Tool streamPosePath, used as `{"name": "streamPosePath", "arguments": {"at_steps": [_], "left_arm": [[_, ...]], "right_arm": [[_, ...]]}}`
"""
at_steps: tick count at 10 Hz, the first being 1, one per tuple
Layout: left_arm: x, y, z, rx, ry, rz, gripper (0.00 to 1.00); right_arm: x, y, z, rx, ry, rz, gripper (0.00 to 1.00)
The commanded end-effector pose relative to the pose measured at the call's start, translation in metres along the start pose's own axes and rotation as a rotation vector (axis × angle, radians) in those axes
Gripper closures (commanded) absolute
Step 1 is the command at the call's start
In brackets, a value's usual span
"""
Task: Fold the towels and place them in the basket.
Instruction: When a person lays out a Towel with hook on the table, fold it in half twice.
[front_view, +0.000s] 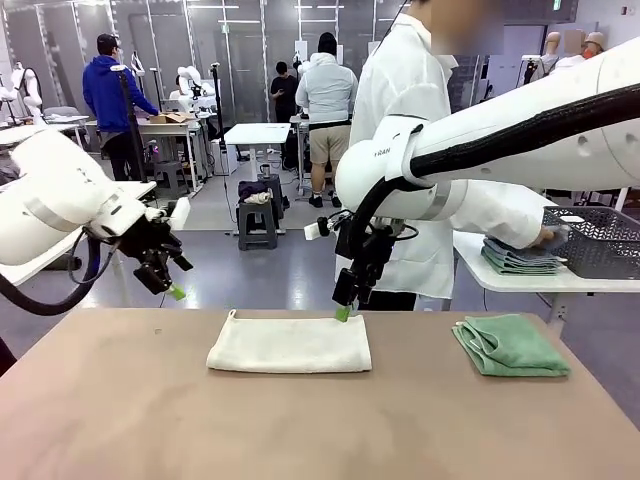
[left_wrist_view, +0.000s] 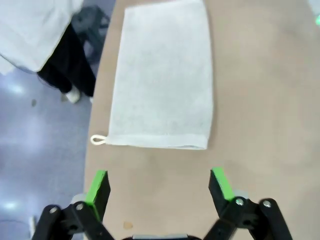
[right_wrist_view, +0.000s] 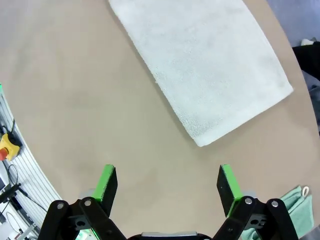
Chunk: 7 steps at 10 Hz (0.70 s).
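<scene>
A cream towel (front_view: 290, 345) lies folded flat in the middle of the table, at its far edge. My right gripper (front_view: 345, 305) hangs open well above the table, off the towel's right end, and the right wrist view has the cream towel (right_wrist_view: 210, 65) ahead of the open gripper (right_wrist_view: 170, 182). My left gripper (front_view: 172, 280) is open in the air, above the table's left part. In its wrist view the cream towel (left_wrist_view: 162, 80), with its small loop, lies ahead of the open gripper (left_wrist_view: 159, 187). A sea-green towel (front_view: 512, 345) lies loosely folded at the table's right. The dark grey basket (front_view: 600, 240) stands on a side table.
A person in a white coat stands at the far side, one hand (front_view: 548, 237) on a stack of folded green cloths (front_view: 520, 258) next to the basket. The sea-green towel's corner (right_wrist_view: 297, 205) peeks in by my right fingers. The tan table's (front_view: 150, 420) near half is bare.
</scene>
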<state>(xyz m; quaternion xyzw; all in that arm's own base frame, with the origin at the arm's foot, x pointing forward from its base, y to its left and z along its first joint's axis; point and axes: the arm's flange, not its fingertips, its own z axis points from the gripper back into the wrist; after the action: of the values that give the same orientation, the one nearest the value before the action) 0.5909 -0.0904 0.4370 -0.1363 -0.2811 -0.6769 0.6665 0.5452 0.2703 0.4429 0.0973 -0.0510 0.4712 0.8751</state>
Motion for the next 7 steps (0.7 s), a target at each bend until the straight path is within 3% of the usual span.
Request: {"name": "streamPosePath", "arguments": {"at_steps": [1, 3, 7], "left_arm": [[-0.031, 0.01, 0.01, -0.122, -0.166, 0.014, 0.0], [-0.056, 0.021, 0.019, -0.169, -0.281, 0.062, 0.0], [-0.075, 0.023, 0.014, -0.159, -0.345, 0.111, 0.0]], "right_arm": [[0.003, -0.006, 0.001, -0.031, 0.013, -0.053, 0.0], [0.0, -0.002, 0.001, -0.006, 0.001, -0.014, 0.0], [-0.007, -0.005, -0.031, -0.017, -0.093, -0.386, 0.0]]}}
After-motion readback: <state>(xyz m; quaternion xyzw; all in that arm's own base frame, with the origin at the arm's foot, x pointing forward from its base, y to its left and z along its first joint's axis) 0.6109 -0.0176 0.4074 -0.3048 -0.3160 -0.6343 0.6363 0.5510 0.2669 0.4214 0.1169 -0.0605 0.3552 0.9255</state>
